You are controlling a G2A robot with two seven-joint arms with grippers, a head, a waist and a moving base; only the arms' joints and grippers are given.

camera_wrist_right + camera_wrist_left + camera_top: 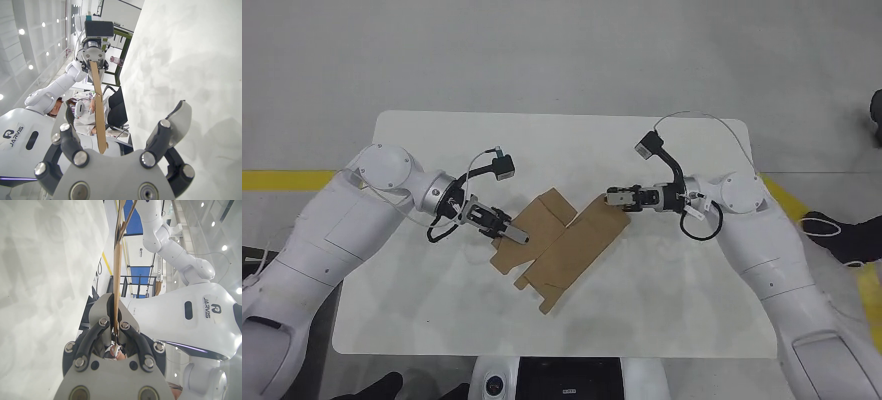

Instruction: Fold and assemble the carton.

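Left gripper (114, 306), grey and two-fingered, was pinched tight on one edge of the flat brown corrugated-cardboard carton (562, 245) over the white rectangular table (422, 300). Right gripper (122, 113) was spread, with the opposite edge between its jaws. Judgement: close squarely on that edge first, then fold without twisting.

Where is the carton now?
In the top view the carton is at the middle of the table, one end clamped by the left gripper, the other at the open right gripper.
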